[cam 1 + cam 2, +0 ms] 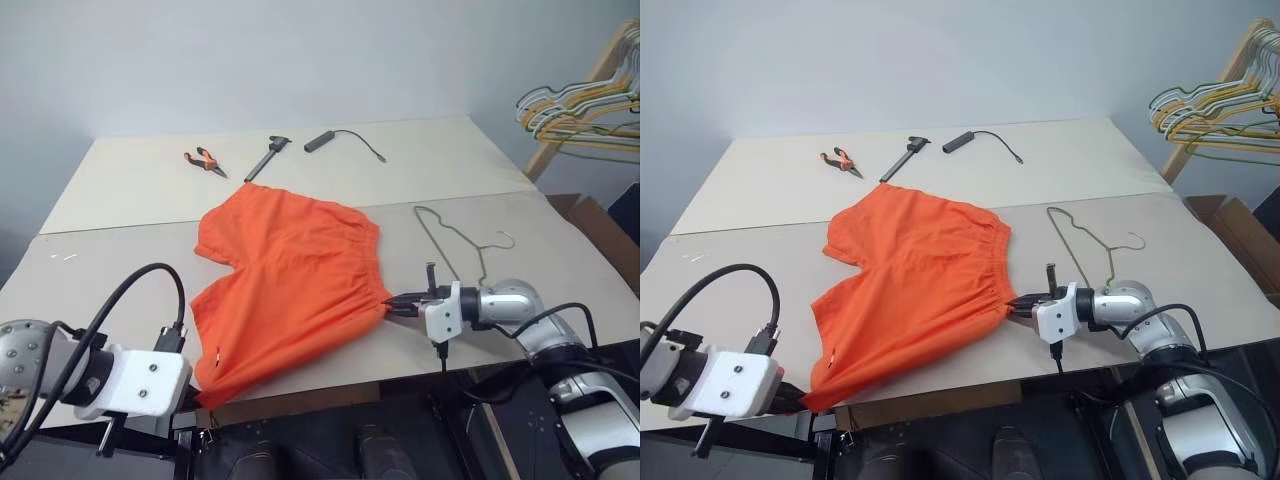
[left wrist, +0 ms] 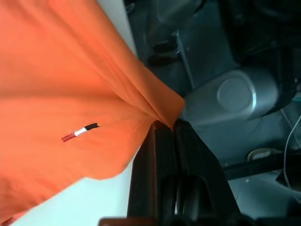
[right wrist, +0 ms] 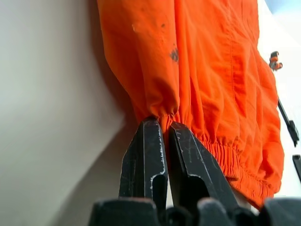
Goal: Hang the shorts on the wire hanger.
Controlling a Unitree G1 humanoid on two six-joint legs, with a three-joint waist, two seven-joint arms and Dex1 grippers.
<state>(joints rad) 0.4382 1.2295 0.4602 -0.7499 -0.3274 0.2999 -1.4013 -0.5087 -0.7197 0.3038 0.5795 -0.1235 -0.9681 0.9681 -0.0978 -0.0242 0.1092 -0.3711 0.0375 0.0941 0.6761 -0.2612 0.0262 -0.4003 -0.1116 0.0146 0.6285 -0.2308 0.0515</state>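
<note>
Barely started tbh: shorts [image 1: 285, 285] sprawl mid-frame on the table [image 1: 130, 185], both grippers, left [image 2: 167, 129] and right [image 3: 162, 123], pinched shut on its edges. Wire hanger [image 1: 455, 242] lies untouched center-right, so all hanging's left.

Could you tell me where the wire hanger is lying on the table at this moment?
The wire hanger lies flat on the table, on the robot's right, just beside the waistband of the orange shorts and just beyond the right end effector.

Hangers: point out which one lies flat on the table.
The bare grey wire hanger, beside the shorts; the coloured hangers hang together on a wooden stand.
</note>
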